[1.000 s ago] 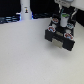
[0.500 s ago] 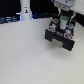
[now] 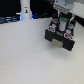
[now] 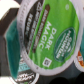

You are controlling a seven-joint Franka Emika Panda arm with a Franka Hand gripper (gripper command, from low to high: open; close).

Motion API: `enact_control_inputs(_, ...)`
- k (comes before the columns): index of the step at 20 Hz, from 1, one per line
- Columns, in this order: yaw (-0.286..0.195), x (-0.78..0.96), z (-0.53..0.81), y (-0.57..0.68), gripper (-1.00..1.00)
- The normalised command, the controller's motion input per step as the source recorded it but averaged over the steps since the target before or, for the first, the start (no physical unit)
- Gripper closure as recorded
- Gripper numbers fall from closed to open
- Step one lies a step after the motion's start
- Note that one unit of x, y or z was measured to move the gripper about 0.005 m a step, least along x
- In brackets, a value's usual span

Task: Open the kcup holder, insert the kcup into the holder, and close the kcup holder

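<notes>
Two views, and you get different things from each. Exterior view: the black, boxy kcup holder (image 3: 61, 35) sits upper right on the pale table (image 3: 25, 55), the gripper (image 3: 62, 15) low over its round slots; you cannot tell how far the jaws are spread. Wrist view: the kcup (image 4: 49, 36) fills the frame, its round, glossy green-and-white foil lid reading "DARK MAGIC", other pod rims crowding its edges.
</notes>
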Motion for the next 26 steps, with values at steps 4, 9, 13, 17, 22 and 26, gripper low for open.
enact_control_inputs(4, -0.001, -0.22, 0.12, -0.15, 1.00)
enact_control_inputs(9, -0.006, -0.15, 0.01, -0.05, 1.00)
enact_control_inputs(13, -0.005, -0.06, -0.23, -0.17, 1.00)
enact_control_inputs(17, -0.003, -0.09, -0.16, -0.20, 1.00)
enact_control_inputs(22, -0.005, -0.09, -0.04, -0.10, 1.00)
enact_control_inputs(26, -0.001, -0.08, 0.04, -0.02, 1.00)
